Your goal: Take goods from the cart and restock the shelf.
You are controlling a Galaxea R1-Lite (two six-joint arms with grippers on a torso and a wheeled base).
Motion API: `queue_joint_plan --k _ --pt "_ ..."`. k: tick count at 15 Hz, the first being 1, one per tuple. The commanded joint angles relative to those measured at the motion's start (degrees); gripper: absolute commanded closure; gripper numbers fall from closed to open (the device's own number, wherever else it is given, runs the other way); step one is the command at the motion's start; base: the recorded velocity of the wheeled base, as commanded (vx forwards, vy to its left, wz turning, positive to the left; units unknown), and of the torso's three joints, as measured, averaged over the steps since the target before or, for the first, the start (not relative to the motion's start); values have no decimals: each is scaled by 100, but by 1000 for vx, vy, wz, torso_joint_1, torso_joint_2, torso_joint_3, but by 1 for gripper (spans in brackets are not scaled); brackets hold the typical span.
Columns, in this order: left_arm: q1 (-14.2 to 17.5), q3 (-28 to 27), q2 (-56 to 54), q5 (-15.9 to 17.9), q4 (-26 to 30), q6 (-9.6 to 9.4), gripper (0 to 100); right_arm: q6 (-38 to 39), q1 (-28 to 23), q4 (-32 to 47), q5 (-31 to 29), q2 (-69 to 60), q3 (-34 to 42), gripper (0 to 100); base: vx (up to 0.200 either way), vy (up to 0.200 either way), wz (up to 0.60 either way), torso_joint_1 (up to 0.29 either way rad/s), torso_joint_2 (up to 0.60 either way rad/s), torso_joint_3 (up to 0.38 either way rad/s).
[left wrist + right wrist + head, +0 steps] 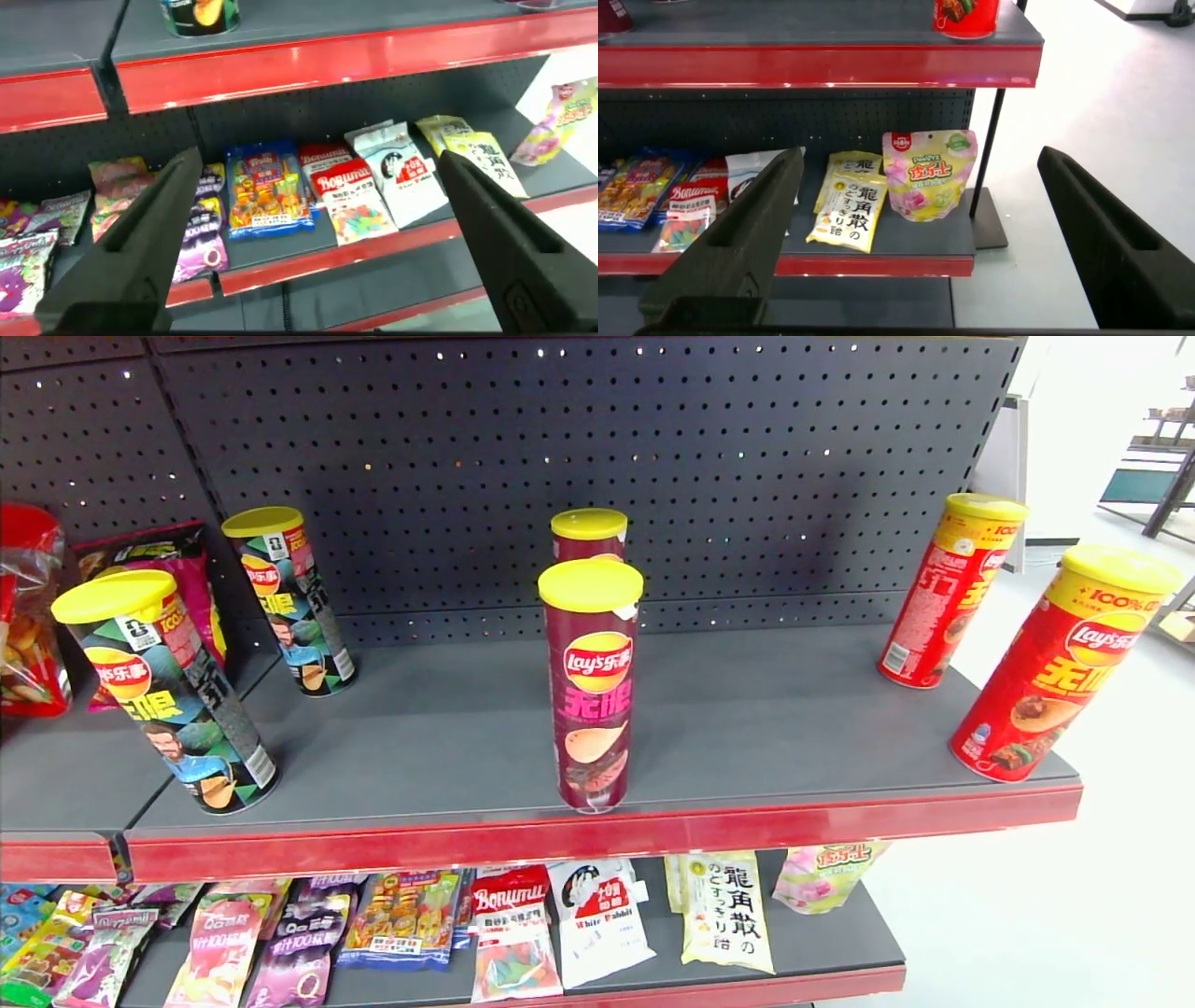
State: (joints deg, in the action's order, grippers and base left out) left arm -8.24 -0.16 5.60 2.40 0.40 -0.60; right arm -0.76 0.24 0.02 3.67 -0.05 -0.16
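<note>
Left gripper [318,163]: fingers wide apart with nothing between them; we find it low, facing the snack packets [266,191] on the lower shelf [822,933].
Right gripper [920,159]: likewise spread and empty, facing that shelf's right end, near the yellow packet [852,201].
Upper shelf [747,728]: six chip cans, all upright, long axis vertical.
Purple cans: one at 6 o'clock on the front lip [592,691], the other just behind it toward 12 [588,534].
Dark cans: front one at 8 o'clock [163,691], back one at 10 [289,602].
Red cans: front one at 3 o'clock [1064,667], back one at 2 [952,593].
Gaps: bare board at 7 and at 4 to 5 o'clock, between the groups.
Nearer arm: we judge the left arm nearer the 7 o'clock gap, the right nearer the 4 to 5 one.
Pose: both arms sit below the upper shelf's red lip; placing would need a rise above it.
Cart: we cannot tell which way it lies from either gripper; fetching from it looks like the step in hand.
</note>
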Motion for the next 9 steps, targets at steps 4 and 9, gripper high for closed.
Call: queue_joint_plan --k 4,9 --pt "33 7 21 -3 -14 -2 0 1174 187 -152 486 2299 -2384 0 0 0 0 0 0 0" --pt "1088 7 -103 -29 -14 -2 0 -144 855 -319 635 3828 -2638 0 0 0 0 0 0 0"
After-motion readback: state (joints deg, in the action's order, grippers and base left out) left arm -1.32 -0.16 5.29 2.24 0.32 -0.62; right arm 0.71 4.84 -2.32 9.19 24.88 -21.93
